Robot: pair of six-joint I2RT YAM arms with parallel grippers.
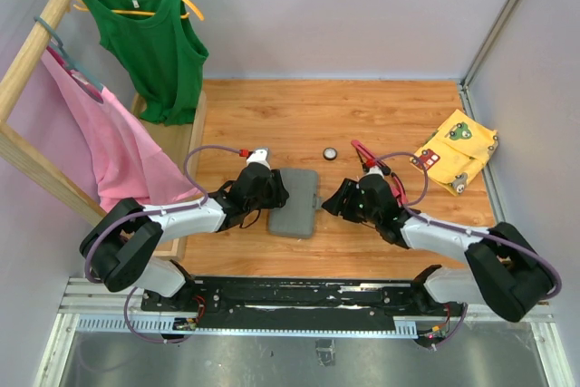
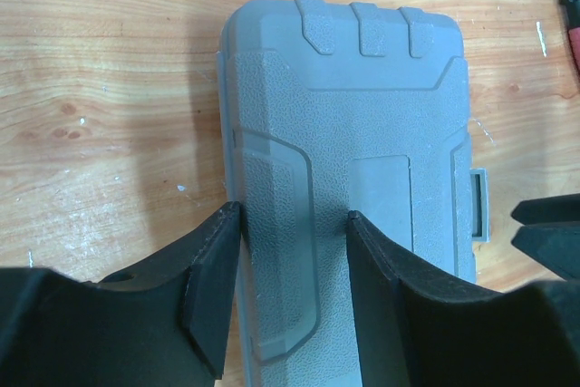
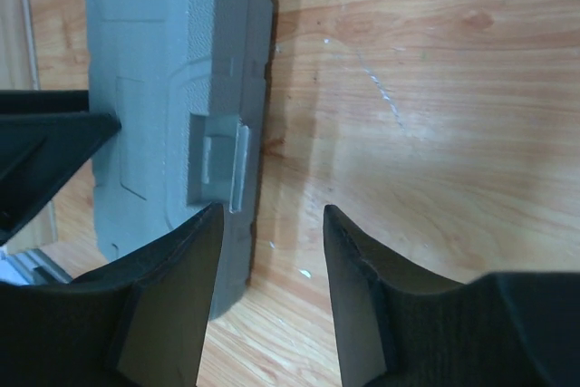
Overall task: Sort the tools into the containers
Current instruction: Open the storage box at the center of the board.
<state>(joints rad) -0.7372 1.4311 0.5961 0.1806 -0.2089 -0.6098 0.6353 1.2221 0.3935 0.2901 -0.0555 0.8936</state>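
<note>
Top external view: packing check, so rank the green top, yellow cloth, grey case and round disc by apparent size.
1. Green top, though it hangs nearer the camera, so its lead is unsure.
2. Yellow cloth.
3. Grey case, close behind the cloth.
4. Round disc, clearly smallest.

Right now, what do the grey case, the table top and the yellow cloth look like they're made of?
The case: likely moulded plastic, matte; pebbled texture, pressed ridges, a clip. The table top: wood or wood-look laminate, smooth; grain and knots show. The yellow cloth: soft printed fabric, judging by its folds.
</note>
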